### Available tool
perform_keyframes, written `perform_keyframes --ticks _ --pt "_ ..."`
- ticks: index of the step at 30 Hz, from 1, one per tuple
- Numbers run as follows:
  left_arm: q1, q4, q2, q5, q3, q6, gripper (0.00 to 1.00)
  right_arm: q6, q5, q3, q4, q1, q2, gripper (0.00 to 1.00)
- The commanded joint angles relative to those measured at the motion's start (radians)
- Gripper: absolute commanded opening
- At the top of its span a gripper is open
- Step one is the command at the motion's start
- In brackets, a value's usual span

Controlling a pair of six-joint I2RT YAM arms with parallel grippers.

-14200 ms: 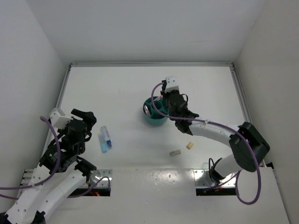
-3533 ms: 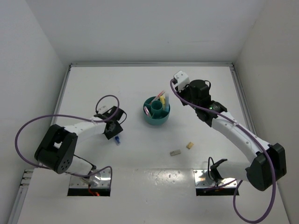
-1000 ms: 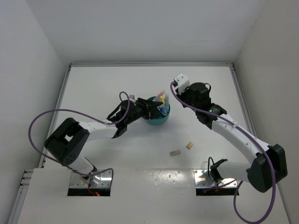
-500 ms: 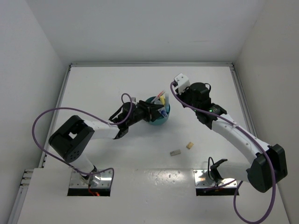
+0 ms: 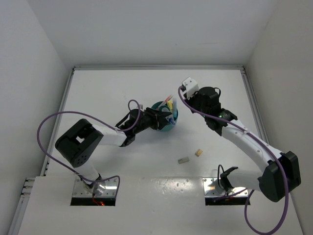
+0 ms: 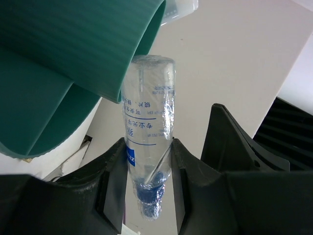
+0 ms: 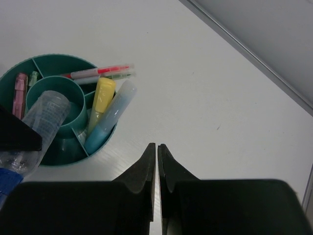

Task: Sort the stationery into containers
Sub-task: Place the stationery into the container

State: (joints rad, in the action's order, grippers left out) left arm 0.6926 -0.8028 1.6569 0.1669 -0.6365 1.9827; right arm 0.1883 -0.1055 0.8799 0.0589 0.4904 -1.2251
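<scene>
Plainly the risk sits with the left gripper (image 6: 146,166), whose jaws are clamped on the capped end of a clear tube (image 6: 146,107), reaching over the teal organiser (image 7: 63,56) from its 9 o'clock side. The tube hangs tilted with its free end over the centre cup's wall, not squarely in any compartment. Let go like this, it would likely catch a divider, lie across the top, or tip back over the rim onto the table. Pushing lower could instead nudge the light organiser sideways, spilling the yellow marker (image 7: 100,100) and blue marker (image 7: 111,120) leaning at its 1 o'clock edge. The right gripper (image 7: 156,147), jaws together and empty, hovers near the organiser's 2 o'clock. A tan block (image 5: 198,152) and grey block (image 5: 183,160) lie on the table toward 5 o'clock. Whether the tube touches the teal wall cannot be told, the overhead view hides half the organiser behind the left arm, and the tube's print is unreadable.
</scene>
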Motion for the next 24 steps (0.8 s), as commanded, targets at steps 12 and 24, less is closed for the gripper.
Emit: perform_keyframes --ticks 12,24 --pt "-0.016 -0.098 0.032 0.014 -0.02 0.324 0.1 0.01 -0.013 -0.007 -0.042 -0.001 0.024 0.04" --pt "-0.044 -0.118 0.041 0.034 -0.02 0.324 0.19 0.01 -0.013 -0.016 -0.051 -0.001 0.024 0.04"
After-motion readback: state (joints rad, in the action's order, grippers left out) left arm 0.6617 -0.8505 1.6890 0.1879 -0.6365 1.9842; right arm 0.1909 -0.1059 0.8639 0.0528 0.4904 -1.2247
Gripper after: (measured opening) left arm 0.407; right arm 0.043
